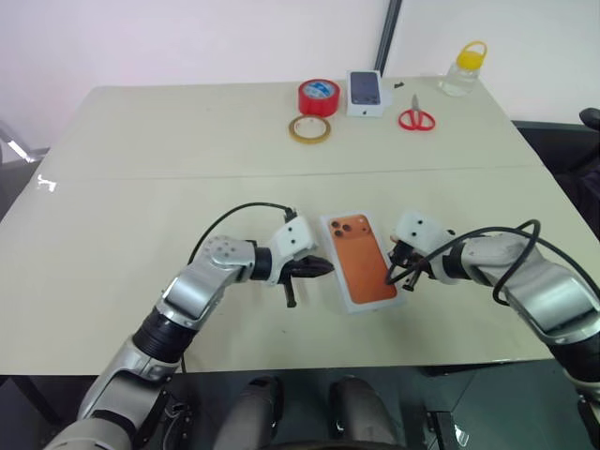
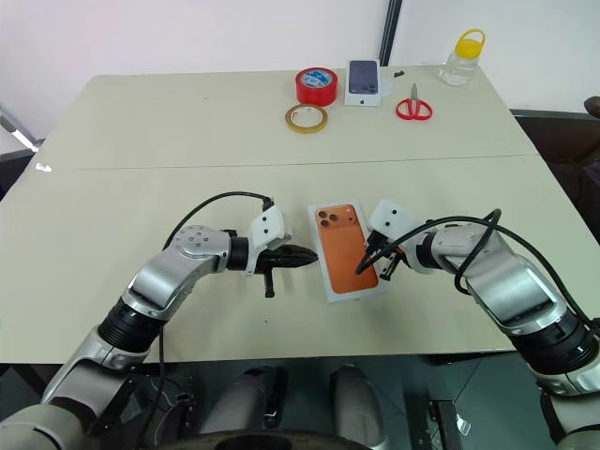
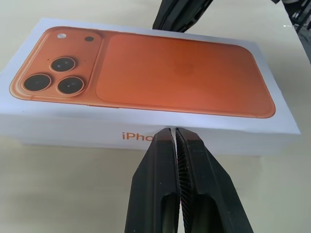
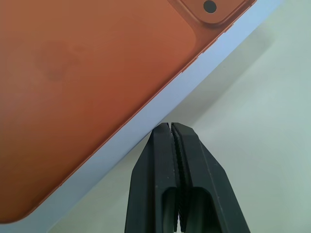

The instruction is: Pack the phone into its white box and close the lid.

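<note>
while both sets of fingers are pinched fully together with nothing between them, the left gripper (image 1: 317, 269) sits at one long side of the white box (image 1: 359, 263) and the right gripper (image 1: 401, 267) at the opposite long side, so the box lies on the bench (image 1: 141, 169) squeezed between two closed tips. what shows on top is an orange phone back with a three-lens cluster, and in the left wrist view it reads as a picture printed on the lid (image 3: 146, 124), with lettering on the white side wall; whether the phone itself is inside cannot be told. the lid looks seated over the box, its walls reaching almost to the bench, so the step in hand appears to be the last settling of the lid. to do it well, the tips should press evenly from both sides at the same height, low on the walls, so the box does not skate or twist on the smooth bench. any downward push belongs over the middle of the lid, not a corner, or one end may ride up. far off at the bench's back edge lie red tape (image 1: 318, 96), a tan tape ring (image 1: 309, 129), a small white box (image 1: 367, 93), red scissors (image 1: 416, 117) and a yellow-capped jar (image 1: 465, 67), well clear of the work.
</note>
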Controlling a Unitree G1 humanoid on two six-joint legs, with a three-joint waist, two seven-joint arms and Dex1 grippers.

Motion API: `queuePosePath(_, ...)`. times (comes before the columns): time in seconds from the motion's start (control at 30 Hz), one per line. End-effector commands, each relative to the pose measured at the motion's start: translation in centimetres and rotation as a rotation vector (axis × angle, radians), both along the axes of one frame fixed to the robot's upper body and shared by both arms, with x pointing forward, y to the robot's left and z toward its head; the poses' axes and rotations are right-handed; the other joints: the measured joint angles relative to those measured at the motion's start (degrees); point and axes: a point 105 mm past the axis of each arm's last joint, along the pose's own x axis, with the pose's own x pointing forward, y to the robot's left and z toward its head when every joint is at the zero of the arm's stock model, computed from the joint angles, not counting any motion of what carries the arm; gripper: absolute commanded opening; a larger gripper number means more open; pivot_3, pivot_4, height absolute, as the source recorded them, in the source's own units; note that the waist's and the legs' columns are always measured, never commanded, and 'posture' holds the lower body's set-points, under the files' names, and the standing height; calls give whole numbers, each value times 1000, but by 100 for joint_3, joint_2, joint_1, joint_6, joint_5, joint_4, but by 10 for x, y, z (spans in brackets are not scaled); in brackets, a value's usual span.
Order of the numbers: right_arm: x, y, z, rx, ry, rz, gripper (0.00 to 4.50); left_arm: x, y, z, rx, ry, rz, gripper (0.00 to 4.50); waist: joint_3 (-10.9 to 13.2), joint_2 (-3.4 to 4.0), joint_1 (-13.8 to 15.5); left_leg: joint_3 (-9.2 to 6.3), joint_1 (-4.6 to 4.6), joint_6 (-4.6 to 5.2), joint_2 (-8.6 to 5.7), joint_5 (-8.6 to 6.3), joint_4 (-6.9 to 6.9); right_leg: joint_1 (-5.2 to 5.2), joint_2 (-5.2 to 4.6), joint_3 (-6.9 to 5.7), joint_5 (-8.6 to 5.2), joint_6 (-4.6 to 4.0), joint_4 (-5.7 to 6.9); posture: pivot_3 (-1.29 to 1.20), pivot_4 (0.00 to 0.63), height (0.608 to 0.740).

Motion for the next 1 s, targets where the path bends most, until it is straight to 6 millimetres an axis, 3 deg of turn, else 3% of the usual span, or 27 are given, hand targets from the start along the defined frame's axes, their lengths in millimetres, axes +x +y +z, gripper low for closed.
queuePosePath(0.03, 6, -18, 25, -13, -93, -20, 75, 7, 20, 7, -2, -28, 51, 151, 0, 0, 5, 0, 0, 0, 0, 0, 0, 0, 0, 0, 0, 0, 0, 0, 150, 740)
queuePosePath(0.13, 2, -26, 36, 1, -115, 9, 75, 21, 34, 21, -68, -34, 136, 151, 0, 0, 17, 0, 0, 0, -1, 0, 0, 0, -1, 0, 0, 0, 0, 0, 150, 740)
queuePosePath(0.33, -27, -12, 37, 103, -51, 153, 75, 31, 13, 36, -148, -42, 157, 151, 1, -3, 31, 0, 0, 1, -1, -1, 4, 6, -2, -4, 0, 1, -2, 0, 150, 740)
queuePosePath(0.5, -47, 2, 16, 149, 40, 187, 75, 31, -17, 19, -70, -49, 92, 151, 0, -2, 12, 0, 1, 1, -1, 0, 4, 7, -1, -4, 0, 2, 0, 0, 150, 740)
queuePosePath(0.7, -56, 1, -6, 113, 104, 144, 75, 26, -24, -6, 66, -62, 28, 151, -2, -2, 8, 0, 6, 0, 1, 0, 3, 9, 2, -3, 0, 2, 3, 0, 150, 740)
queuePosePath(0.77, -53, 1, -4, 103, 69, 137, 75, 27, -19, -3, 46, -59, 40, 151, -5, -6, 9, 0, 6, 0, 0, 0, 4, 12, 1, -3, 0, 2, 0, 0, 150, 740)
queuePosePath(0.9, -33, -1, 24, 171, -81, 106, 75, 29, 2, 12, -22, -79, 91, 151, -5, -6, -24, 0, 10, 0, 3, 0, 2, 11, 3, -1, 0, 2, 2, 0, 150, 740)
queuePosePath(1.0, -17, -11, 39, 197, -180, 63, 75, 28, 31, 14, -45, -77, 167, 151, -5, -4, -27, 0, 10, -3, 4, 2, 1, 7, 4, 1, 1, 1, 6, 0, 150, 740)
